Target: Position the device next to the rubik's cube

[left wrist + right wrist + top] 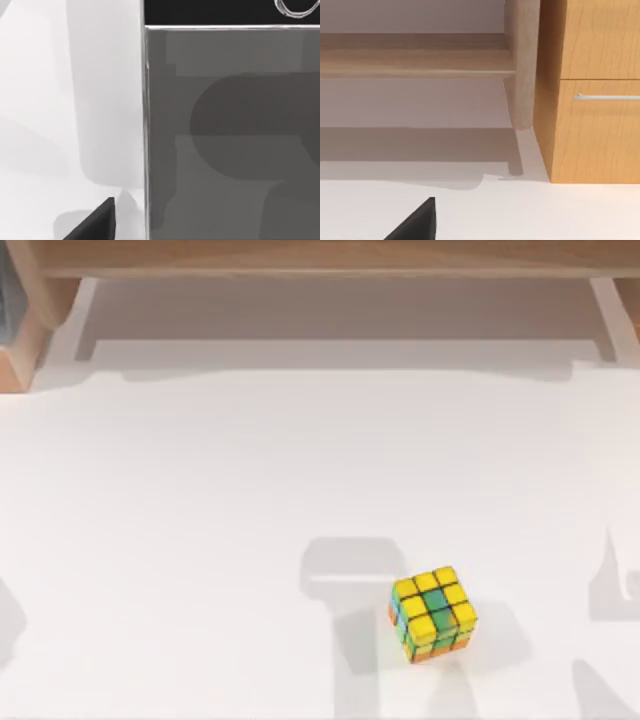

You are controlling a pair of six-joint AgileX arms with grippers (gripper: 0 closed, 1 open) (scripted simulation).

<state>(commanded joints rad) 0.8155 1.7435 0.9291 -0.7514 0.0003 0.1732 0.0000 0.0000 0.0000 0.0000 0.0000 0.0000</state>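
Note:
The rubik's cube (433, 613) sits on the white table right of centre near the front edge, its top yellow with green squares and its sides orange and green. In the left wrist view the device (230, 140) lies very close under the camera, with a dark grey glossy screen, a silver rim and a round home button (297, 9) at one end. A dark part of my left gripper (95, 225) shows beside the device's long edge, over the white table. A dark part of my right gripper (415, 225) hangs over bare table, facing the wooden furniture.
A wooden shelf (320, 260) runs along the table's back edge. In the right wrist view a wooden cabinet (595, 125) with a metal drawer handle (607, 96) stands beside a shelf post (522, 65). Soft shadows (350, 570) lie left of the cube.

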